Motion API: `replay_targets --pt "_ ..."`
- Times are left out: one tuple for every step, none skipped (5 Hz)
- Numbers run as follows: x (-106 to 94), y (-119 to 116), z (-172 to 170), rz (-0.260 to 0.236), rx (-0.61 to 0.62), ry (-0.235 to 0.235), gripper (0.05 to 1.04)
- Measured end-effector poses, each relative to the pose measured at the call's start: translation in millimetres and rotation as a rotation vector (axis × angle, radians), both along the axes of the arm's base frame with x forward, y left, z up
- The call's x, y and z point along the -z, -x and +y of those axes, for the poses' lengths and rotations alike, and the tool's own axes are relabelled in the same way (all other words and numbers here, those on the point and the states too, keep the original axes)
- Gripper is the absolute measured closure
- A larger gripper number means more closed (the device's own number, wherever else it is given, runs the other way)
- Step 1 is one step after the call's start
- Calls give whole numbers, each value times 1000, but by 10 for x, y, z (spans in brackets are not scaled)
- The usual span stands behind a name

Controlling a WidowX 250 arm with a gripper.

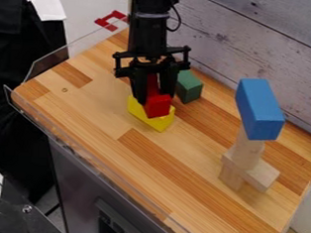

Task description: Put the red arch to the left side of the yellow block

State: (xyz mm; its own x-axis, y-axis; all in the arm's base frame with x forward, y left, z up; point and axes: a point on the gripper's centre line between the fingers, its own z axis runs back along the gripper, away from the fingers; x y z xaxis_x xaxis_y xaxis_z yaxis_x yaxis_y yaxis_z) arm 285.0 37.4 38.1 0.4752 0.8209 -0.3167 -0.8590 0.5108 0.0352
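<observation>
Jaws clenched on the red arch [159,107], right over the yellow block [160,123]

The jaws grasp the red arch from both sides, one dark finger to either hand of it, with red showing between them and a blunt end jutting out below. Only part of the arch can be seen, so its curve cannot be made out. The gripper [157,95] hangs down from the black arm [148,33], which enters at the top edge of the view. The arch sits at the middle of the yellow block as seen from the camera and covers part of it; whether the two touch cannot be told.

The tightest neighbour is the green block [189,87], standing just beside the gripper on the right of the view and a little behind the yellow block. It crowds that flank of the jaws.

Well apart, toward the right of the wooden counter [96,105], stands a stack. A long blue block [259,110] lies at the top, tilted toward the camera, on an upright wooden piece [248,147]. Beneath that, a flat wooden piece [263,175] sticks out sideways over the base. Clear edging [64,57] runs along the counter's upper-left side, and a grey plank wall [255,45] rises behind.
</observation>
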Motion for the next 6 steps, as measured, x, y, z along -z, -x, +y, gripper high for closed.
replay_targets --pt "-89 -24 120 10 -5 -50 567" --pt "-272 -22 339 -36 -69 -92 567" --pt "-333 5 601 -74 -190 -97 567" --pt "-311 33 743 -95 -269 -84 567" --pt "-294 49 872 -110 -326 -89 567" --pt "-170 59 889 -78 -351 -86 567"
